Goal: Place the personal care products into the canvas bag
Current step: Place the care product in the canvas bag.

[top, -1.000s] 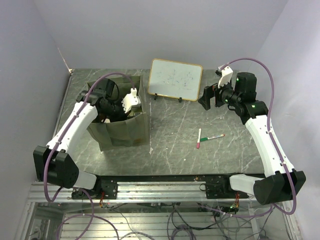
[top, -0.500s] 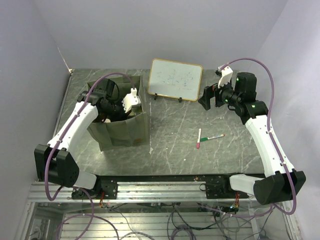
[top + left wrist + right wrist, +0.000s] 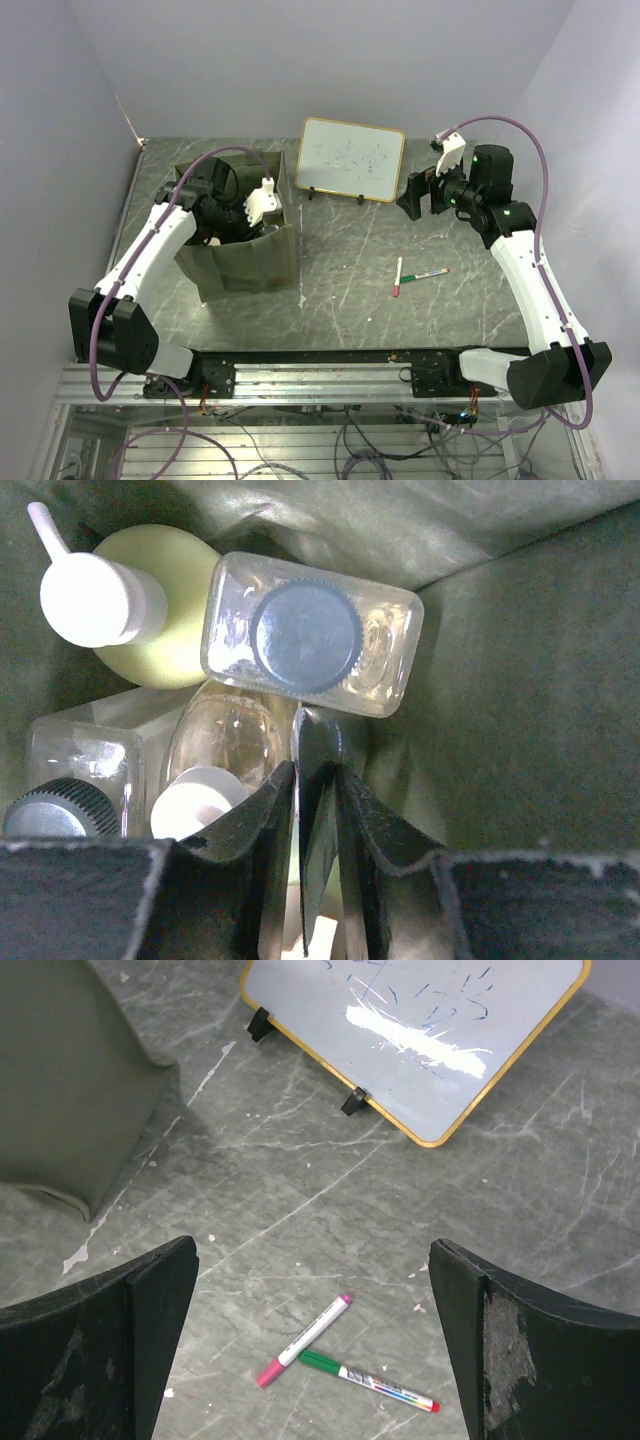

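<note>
My left gripper (image 3: 312,780) is inside the canvas bag (image 3: 520,680), jaws narrowly parted. I can't tell if they grip anything, and four bottles (image 3: 310,635) stand just ahead. My right gripper (image 3: 312,1260) gapes empty, with only marker pens (image 3: 305,1340) below it, so the task is probably near done.

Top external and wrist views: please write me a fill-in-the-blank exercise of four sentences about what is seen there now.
The left fingers are down inside the olive canvas ____.
The yellow-green bottle has a ____ top.
On the table lie ____ marker pens.
The right fingers stand wide ____.
Missing words: bag; white; two; open.
</note>
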Motion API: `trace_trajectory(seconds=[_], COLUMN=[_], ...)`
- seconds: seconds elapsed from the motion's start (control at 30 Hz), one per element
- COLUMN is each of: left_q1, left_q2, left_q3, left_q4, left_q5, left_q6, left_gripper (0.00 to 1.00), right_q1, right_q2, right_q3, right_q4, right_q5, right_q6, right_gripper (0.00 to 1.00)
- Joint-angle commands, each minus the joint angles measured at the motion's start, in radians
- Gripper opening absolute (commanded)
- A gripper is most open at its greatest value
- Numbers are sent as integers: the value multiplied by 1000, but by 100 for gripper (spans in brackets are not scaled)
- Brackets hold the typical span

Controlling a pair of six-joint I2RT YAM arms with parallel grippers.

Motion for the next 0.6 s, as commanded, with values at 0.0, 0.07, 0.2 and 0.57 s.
trace_trajectory(seconds=[0.0, 0.07, 0.2, 0.57], left_q1=[-3, -4, -2, -2], left_q2=[-23, -29, -37, -55], left_q3=[39, 46, 62, 169], left_q4=[-26, -35, -51, -118], left_q5=[4, 5, 1, -9], left_q6=[19, 18, 23, 21], left_gripper=[34, 36, 41, 71], right_q1=[0, 0, 0, 0], right_q2=[-23, -20, -13, -18], right_q3=[-12, -11, -4, 1], right_q4=[16, 17, 17, 20], right_q5=[1, -3, -9, -2], right_q6=[-11, -10, -7, 5], right_gripper=[100, 100, 100, 100])
